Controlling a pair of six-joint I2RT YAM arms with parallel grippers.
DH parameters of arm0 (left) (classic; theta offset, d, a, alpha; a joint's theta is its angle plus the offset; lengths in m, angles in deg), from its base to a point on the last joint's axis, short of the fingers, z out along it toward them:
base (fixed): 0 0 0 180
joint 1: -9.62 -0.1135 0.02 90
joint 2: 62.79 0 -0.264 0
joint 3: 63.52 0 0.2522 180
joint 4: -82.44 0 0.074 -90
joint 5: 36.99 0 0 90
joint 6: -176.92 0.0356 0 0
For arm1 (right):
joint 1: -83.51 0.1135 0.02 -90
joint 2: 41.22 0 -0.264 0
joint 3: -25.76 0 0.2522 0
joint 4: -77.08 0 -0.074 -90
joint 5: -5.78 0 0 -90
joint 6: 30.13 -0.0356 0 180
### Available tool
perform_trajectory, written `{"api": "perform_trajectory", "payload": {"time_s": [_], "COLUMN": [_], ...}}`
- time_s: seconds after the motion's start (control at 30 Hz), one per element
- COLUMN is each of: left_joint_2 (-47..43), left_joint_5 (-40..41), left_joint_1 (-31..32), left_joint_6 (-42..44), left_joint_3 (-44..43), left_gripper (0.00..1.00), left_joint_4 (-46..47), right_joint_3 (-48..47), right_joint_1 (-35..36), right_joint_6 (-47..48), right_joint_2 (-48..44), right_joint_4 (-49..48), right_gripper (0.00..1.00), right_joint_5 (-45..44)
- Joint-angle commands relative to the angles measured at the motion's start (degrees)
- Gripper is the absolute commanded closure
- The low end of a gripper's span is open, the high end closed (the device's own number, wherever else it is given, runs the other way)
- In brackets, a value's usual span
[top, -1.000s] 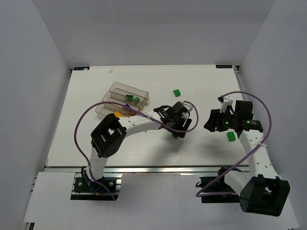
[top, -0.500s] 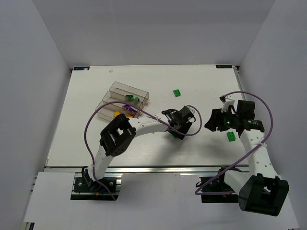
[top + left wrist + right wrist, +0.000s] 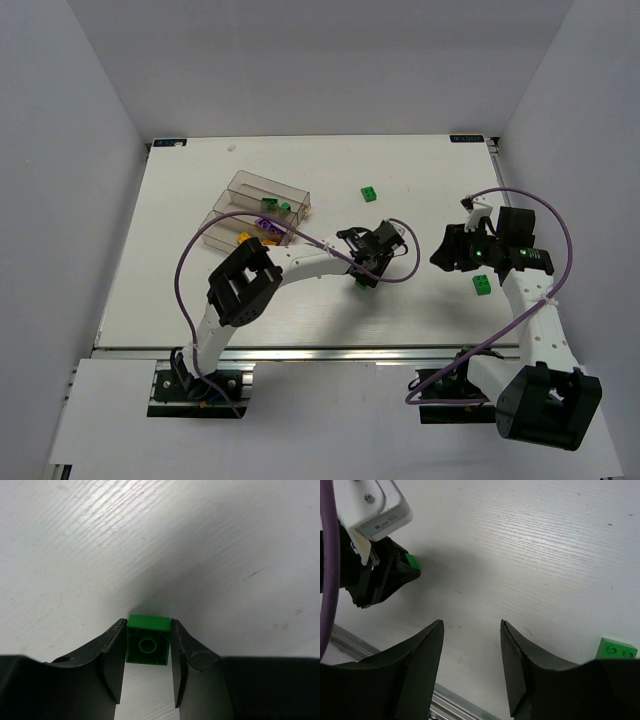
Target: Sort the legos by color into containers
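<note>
My left gripper [image 3: 147, 630] is shut on a green lego [image 3: 147, 640], pinched between both jaws with its hollow underside facing the camera, close over the table. In the top view this gripper [image 3: 364, 278] is at the table's middle, and the brick [image 3: 361, 284] peeks out below it. My right gripper [image 3: 471, 624] is open and empty, and in the top view [image 3: 441, 258] it hangs to the right of the left one. A green lego [image 3: 481, 285] lies just right of it and also shows in the right wrist view [image 3: 616, 649]. The clear containers [image 3: 238, 184] stand at the left.
Another green lego [image 3: 370, 194] lies at the table's far middle. The bins hold green legos [image 3: 276, 205], a purple one [image 3: 267, 222] and an orange one [image 3: 243, 238]. Purple cables loop off both arms. The left gripper [image 3: 382, 580] shows in the right wrist view.
The left arm's elbow swung to the right and its wrist drew in over the green lego at the table's middle. The right gripper shifted slightly to the right and away.
</note>
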Motion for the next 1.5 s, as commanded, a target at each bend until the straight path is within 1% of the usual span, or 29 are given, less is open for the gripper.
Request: {"api": "perform_trajectory", "payload": {"time_s": [0.0, 0.07, 0.1, 0.13, 0.2, 0.23, 0.27, 0.3, 0.47, 0.63, 0.7, 0.8, 0.87, 0.9, 0.97, 1.03, 1.07, 1.1, 1.13, 1.17, 1.2, 1.23, 1.27, 1.3, 1.4, 1.47], "left_joint_2": [-6.54, -9.27, -9.97, -10.50, -10.77, -11.20, -11.38, -11.38, -10.24, -4.97, -2.78, -1.02, -0.40, 0.13, 0.48, 0.48, 0.40, 0.48, 0.57, 0.57, 0.66, 0.66, 0.57, 0.66, 0.05, -1.09], "left_joint_5": [3.16, 4.40, 4.49, 4.58, 4.67, 5.28, 5.80, 6.33, 10.54, 12.31, 12.31, 11.79, 10.91, 10.56, 10.03, 8.80, 8.36, 7.49, 7.13, 6.87, 6.17, 5.99, 5.90, 5.72, 5.37, 5.11], "left_joint_1": [-1.84, -4.64, -5.79, -7.02, -10.89, -12.03, -13.18, -15.45, -21.18, -26.71, -27.95, -30.23, -31.12, -31.90, -32.52, -33.14, -33.75, -33.75, -33.75, -34.28, -34.28, -34.28, -34.28, -34.80, -34.81, -35.33], "left_joint_6": [-2.86, -3.74, -3.92, -4.27, -4.36, -4.27, -4.36, -4.27, -4.36, -4.45, -4.36, -4.36, -4.27, -4.10, -4.09, -4.09, -4.01, -4.01, -4.01, -4.01, -4.01, -4.09, -4.27, -4.18, -4.44, -4.71], "left_joint_3": [-0.90, -1.95, -4.30, -5.54, -8.27, -8.80, -9.24, -9.68, -12.40, -18.64, -21.28, -22.87, -22.70, -22.35, -22.00, -20.94, -20.59, -20.50, -20.50, -20.59, -20.76, -20.85, -20.76, -20.76, -20.15, -19.01], "left_gripper": [0.87, 0.90, 0.90, 0.91, 0.93, 0.94, 0.94, 0.95, 0.95, 0.94, 0.94, 0.93, 0.90, 0.88, 0.83, 0.78, 0.72, 0.68, 0.63, 0.50, 0.45, 0.40, 0.33, 0.30, 0.27, 0.26], "left_joint_4": [-0.99, -1.16, -2.38, -3.26, -3.97, -4.15, -4.15, -4.24, -5.20, -8.19, -8.89, -9.16, -9.16, -9.16, -9.42, -8.90, -8.64, -8.29, -8.20, -8.02, -8.02, -8.02, -7.93, -8.02, -7.58, -7.06], "right_joint_3": [-2.76, -3.02, -3.11, -3.11, -3.11, -2.94, -2.94, -2.85, -2.50, -2.50, -2.41, -2.58, -2.67, -2.85, -3.11, -3.46, -3.55, -3.64, -3.73, -3.90, -3.99, -4.51, -4.87, -5.13, -6.71, -7.76], "right_joint_1": [-0.23, -0.14, -0.05, -0.14, 0.04, 0.04, 0.04, 0.04, 0.30, 0.39, 0.48, 0.56, 0.56, 0.56, 0.56, 0.65, 0.57, 0.56, 0.56, 0.56, 0.74, 0.65, 0.74, 0.65, 0.83, 0.74], "right_joint_6": [1.14, 1.58, 1.67, 2.02, 2.02, 2.02, 2.19, 2.37, 3.95, 4.22, 4.39, 5.09, 5.45, 5.88, 6.24, 6.67, 6.77, 6.85, 6.85, 6.94, 7.12, 7.47, 7.56, 7.47, 7.47, 8.08], "right_joint_2": [0.27, 0.45, 0.63, 0.63, 0.63, 0.54, 0.45, 0.28, -0.16, 0.80, 1.15, 1.33, 1.51, 1.68, 2.03, 2.56, 2.65, 2.74, 3.00, 3.18, 3.26, 3.61, 3.88, 4.05, 4.67, 5.02], "right_joint_4": [0.07, 0.24, 0.24, 0.24, -0.28, -0.46, -0.64, -0.81, -2.31, -2.57, -2.57, -2.57, -2.66, -2.49, -2.14, -1.87, -1.70, -1.61, -1.61, -1.61, -1.35, -1.08, -0.82, -0.73, -0.38, 0.15], "right_gripper": [0.46, 0.53, 0.58, 0.72, 0.87, 0.97, 1.00, 1.00, 1.00, 1.00, 0.99, 0.96, 0.93, 0.90, 0.86, 0.81, 0.79, 0.75, 0.73, 0.70, 0.65, 0.62, 0.59, 0.55, 0.50, 0.49], "right_joint_5": [-0.02, -0.46, -0.47, -0.38, -1.16, -1.17, -1.26, -1.17, -0.99, -0.12, 0.23, 0.24, -0.03, -0.03, -0.11, -0.11, -0.11, -0.20, -0.03, 0.15, 0.41, 0.50, 0.33, -0.02, -2.22, -3.54]}}
